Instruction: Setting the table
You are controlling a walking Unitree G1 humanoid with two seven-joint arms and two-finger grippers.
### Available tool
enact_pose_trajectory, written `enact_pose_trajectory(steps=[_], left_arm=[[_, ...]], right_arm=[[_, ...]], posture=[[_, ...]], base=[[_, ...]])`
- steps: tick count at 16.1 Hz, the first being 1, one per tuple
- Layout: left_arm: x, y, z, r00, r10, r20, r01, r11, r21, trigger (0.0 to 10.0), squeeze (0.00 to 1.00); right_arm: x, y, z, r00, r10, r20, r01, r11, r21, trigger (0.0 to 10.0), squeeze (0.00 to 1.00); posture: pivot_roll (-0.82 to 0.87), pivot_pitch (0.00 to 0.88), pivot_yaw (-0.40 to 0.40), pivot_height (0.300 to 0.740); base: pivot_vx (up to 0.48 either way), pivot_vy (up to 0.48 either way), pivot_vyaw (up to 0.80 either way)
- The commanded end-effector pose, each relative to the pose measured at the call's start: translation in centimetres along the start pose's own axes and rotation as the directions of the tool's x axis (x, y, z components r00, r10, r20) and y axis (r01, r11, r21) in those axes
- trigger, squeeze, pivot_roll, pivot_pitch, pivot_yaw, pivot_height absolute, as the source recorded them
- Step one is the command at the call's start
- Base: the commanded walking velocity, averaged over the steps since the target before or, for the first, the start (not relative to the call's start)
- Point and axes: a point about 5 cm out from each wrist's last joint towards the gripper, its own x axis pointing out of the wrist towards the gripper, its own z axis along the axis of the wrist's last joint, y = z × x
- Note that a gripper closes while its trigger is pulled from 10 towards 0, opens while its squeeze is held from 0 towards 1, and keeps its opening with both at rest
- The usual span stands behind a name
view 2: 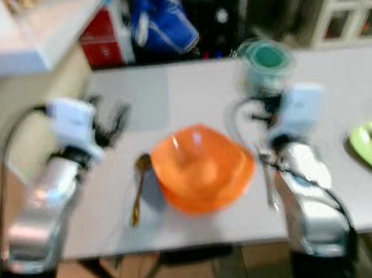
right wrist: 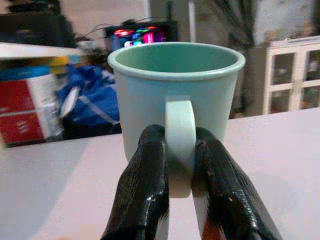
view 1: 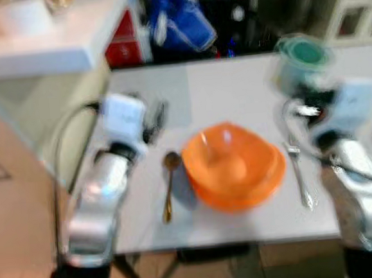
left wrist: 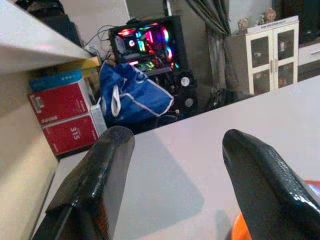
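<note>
- White table [view 1: 234, 96] fills the foreground, holding an orange bowl [view 1: 233, 166] between a spoon [view 1: 169, 185] on its left and a fork [view 1: 299, 172] on its right.
- Left gripper [left wrist: 175, 165] hovers wide apart, holding nothing, left of the bowl.
- Farther right, right gripper [right wrist: 175, 170] pinches the green mug [right wrist: 176, 95] by its handle.

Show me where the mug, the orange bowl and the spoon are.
mug [right wrist: 150, 102]: right wrist view, on its pale green wall beside the handle.
orange bowl [view 1: 233, 164]: left eye view, on its inner bottom.
spoon [view 1: 169, 192]: left eye view, on its handle.
</note>
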Motion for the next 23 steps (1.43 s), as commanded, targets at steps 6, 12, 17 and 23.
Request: enact_pose_trajectory(steps=[6,12,17,23], left_arm=[[-1.3,-1.8,-0.5,0.97,-0.243,-0.01,0.243,0.97,-0.024,10.0,0.0],[-1.7,-1.5,0.1,0.918,-0.398,-0.009,0.397,0.916,-0.056,10.0,0.0],[-2.1,-1.8,0.8,0.883,-0.469,-0.006,0.468,0.882,-0.057,10.0,0.0],[-2.2,-1.9,1.1,0.878,-0.479,-0.01,0.477,0.877,-0.063,10.0,0.0]], right_arm=[[0.1,-0.7,0.2,0.999,-0.052,-0.012,0.051,0.996,-0.073,10.0,0.0],[3.3,-2.0,-4.3,0.983,-0.01,-0.183,-0.012,0.993,-0.115,10.0,0.0],[6.0,-4.3,-8.0,0.943,-0.075,-0.323,0.028,0.989,-0.147,10.0,0.0],[7.3,-3.5,-8.7,0.938,0.057,-0.342,-0.092,0.992,-0.087,10.0,0.0]], posture=[[-0.04,0.0,0.04,0.74],[0.0,0.0,0.071,0.74],[0.03,0.0,0.082,0.74],[0.04,0.0,0.071,0.74]], base=[[0.0,0.0,0.0],[0.0,0.0,0.0],[0.0,0.0,0.0],[0.0,0.0,0.0]])
